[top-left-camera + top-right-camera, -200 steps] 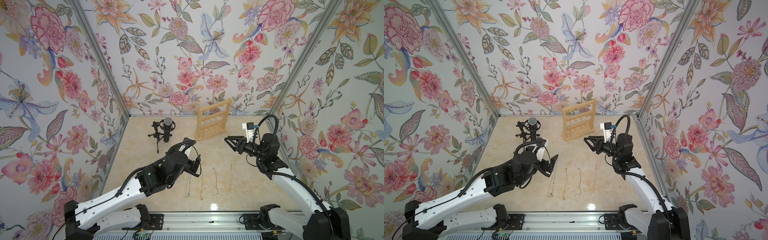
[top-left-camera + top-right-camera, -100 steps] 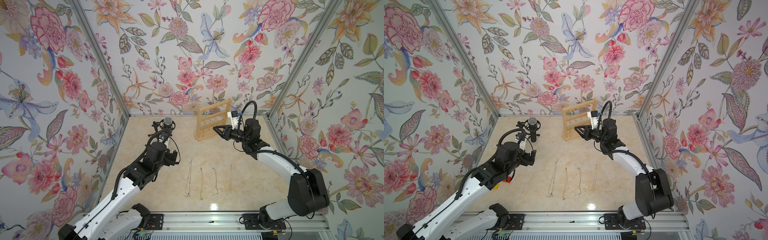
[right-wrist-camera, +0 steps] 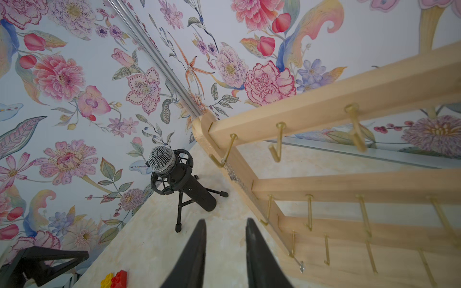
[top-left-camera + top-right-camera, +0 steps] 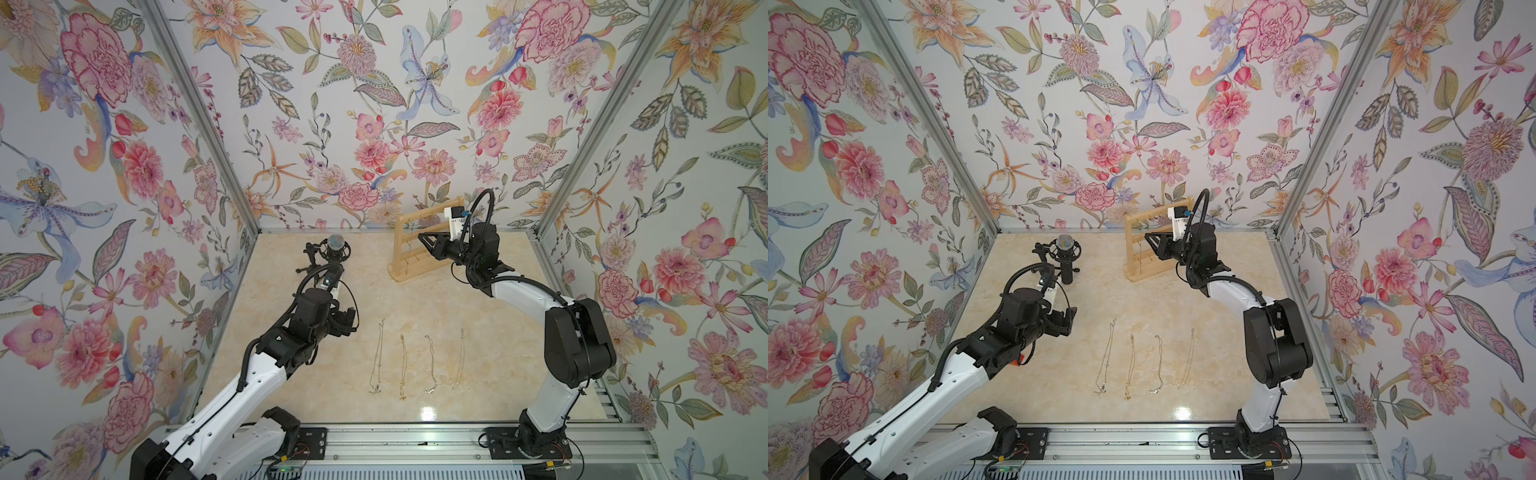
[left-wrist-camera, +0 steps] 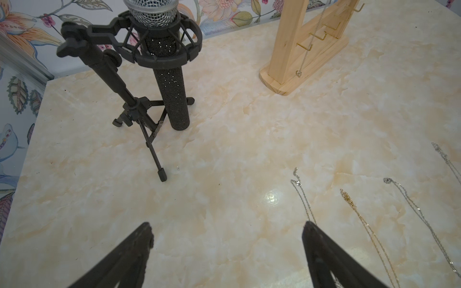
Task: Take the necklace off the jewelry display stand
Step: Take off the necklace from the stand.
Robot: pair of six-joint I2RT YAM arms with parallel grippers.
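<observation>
The stand [image 4: 409, 272] [image 4: 1136, 274] is upright at the far side of the table [image 4: 498, 353], right of centre. One thin silver necklace [image 3: 240, 183] [image 5: 305, 53] is on it. It hangs from the leftmost hook of the top bar and runs down along the left post, and its ring end dangles low, near the base.

The right pincer [image 4: 420, 237] [image 4: 1147, 235] [image 3: 225, 223] points at the front of the stand, close to that left post. Its two black fingers [image 3: 197, 249] are drawn in to a narrow gap with nothing between them. In the wrist view the tips sit just beside the post and the lower hooks, apart from the chain and not touching the wood.

The left pincer [image 4: 353, 320] [image 4: 1069, 320] [image 5: 227, 225] hangs over the middle-left of the table, spread wide and holding nothing.

Four more necklaces [image 4: 402, 361] [image 4: 1129, 363] lie stretched out side by side on the near part of the table, just right of the left pincer. In the left wrist view the leftmost chain [image 5: 303, 199] runs behind one fingertip; whether they touch I cannot tell.

A microphone [image 4: 337, 249] [image 5: 162, 49] [image 3: 174, 172] on a small black tripod stands at the far left of centre, well apart from the stand.
</observation>
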